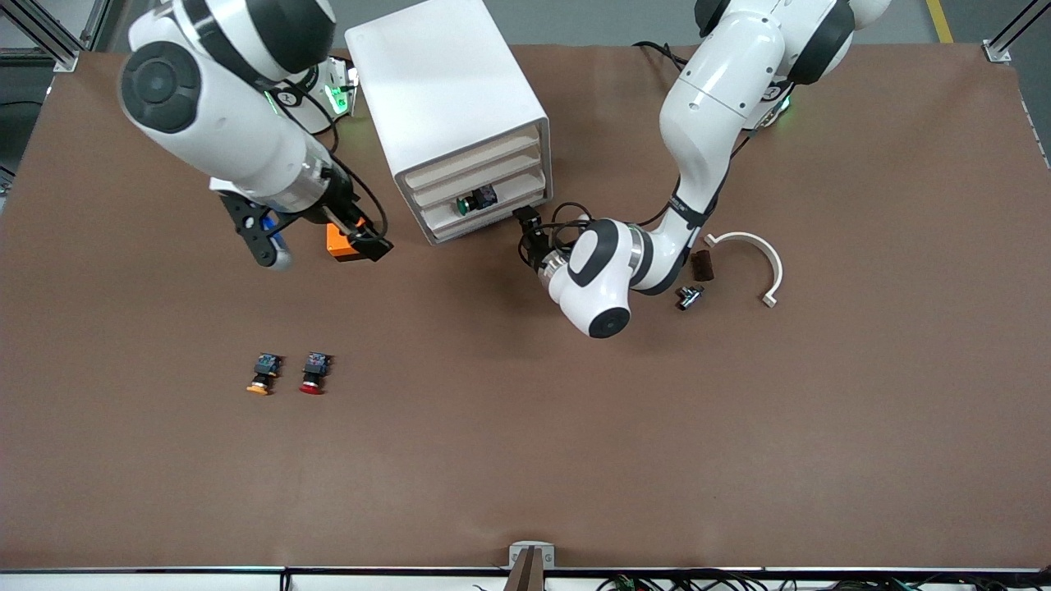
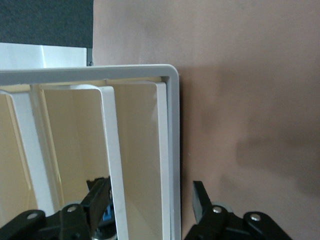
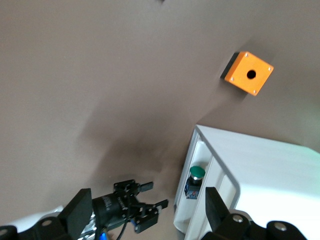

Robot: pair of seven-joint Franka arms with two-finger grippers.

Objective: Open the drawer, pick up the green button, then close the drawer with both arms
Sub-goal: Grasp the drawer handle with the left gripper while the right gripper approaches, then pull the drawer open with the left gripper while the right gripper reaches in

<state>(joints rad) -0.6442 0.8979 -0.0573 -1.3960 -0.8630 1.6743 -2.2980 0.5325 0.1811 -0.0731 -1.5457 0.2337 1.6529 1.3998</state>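
Note:
The white cabinet [image 1: 447, 90] stands at the robots' side of the table. One cream-fronted drawer [image 1: 513, 195] is pulled out a little, and the green-capped button [image 1: 474, 201] lies in it. My left gripper [image 1: 528, 230] is open at the cabinet's front corner. In the left wrist view [image 2: 149, 186] one finger is inside the drawer [image 2: 135, 150] beside the button's bluish body [image 2: 106, 219], the other outside the cabinet wall. My right gripper [image 1: 320, 240] is open and empty, up over the orange box. Its wrist view [image 3: 146, 200] shows the button [image 3: 196, 176] and the left gripper [image 3: 145, 206].
An orange box [image 1: 343, 246] with a round hole [image 3: 248, 73] sits beside the cabinet toward the right arm's end. Yellow-capped [image 1: 263, 374] and red-capped [image 1: 314, 374] buttons lie nearer the front camera. A white curved piece [image 1: 773, 255], a brown block [image 1: 702, 264] and a small black part [image 1: 688, 295] lie toward the left arm's end.

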